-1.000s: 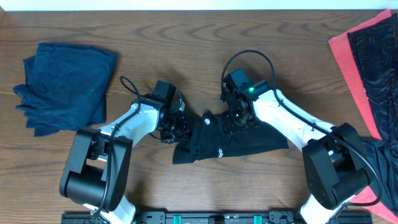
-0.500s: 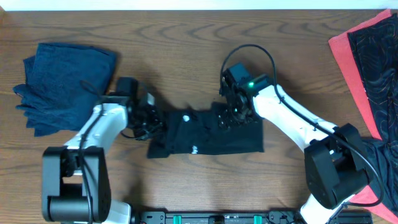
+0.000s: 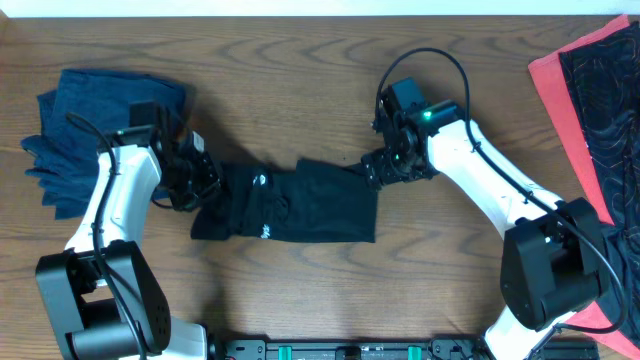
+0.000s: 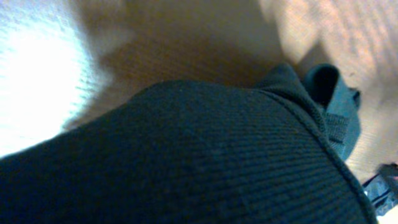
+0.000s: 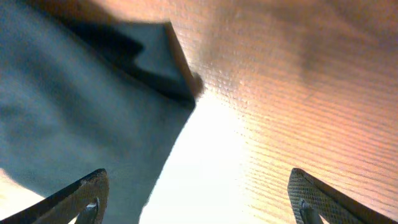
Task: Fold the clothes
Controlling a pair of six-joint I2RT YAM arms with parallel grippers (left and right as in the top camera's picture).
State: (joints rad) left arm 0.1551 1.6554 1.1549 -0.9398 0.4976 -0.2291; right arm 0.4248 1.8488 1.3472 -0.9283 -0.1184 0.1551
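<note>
Now, limp rib-knit black garment (image 3: 300,205) between tight left fingers (image 3: 203,181); right fingers (image 5: 87,193) wide apart.

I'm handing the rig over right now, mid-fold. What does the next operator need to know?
Left gripper: shut on the left end of the black garment.
Right gripper: open, holding nothing, at that garment's upper right corner.
Things: the black garment lies stretched out as a band mid-table. The dark-blue garment is in a rough pile at the top left. The coral-red garment is at the right edge, with the black-patterned garment on it.
Done: the dark-blue one seems roughly folded.
Left: fold up the black one, then probably the two at the right.
</note>
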